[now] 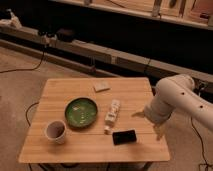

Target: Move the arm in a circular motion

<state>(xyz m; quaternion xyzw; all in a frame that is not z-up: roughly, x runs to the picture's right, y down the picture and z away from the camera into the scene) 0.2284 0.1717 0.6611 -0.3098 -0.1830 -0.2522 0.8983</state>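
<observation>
The arm (176, 95) is thick, white and rounded. It comes in from the right edge, bends at a joint above the table's right side, and drops toward the tabletop. Its small gripper (149, 122) hangs well above the right edge of the wooden table (60, 97), just right of a black phone (124, 136). Nothing shows in the gripper.
On the table are a green bowl (81, 111), a white cup (55, 131) at the front left, a white oblong packet (112, 116) in the middle and a small pale pad (101, 86) near the back. A low ledge with cables (65, 40) runs behind.
</observation>
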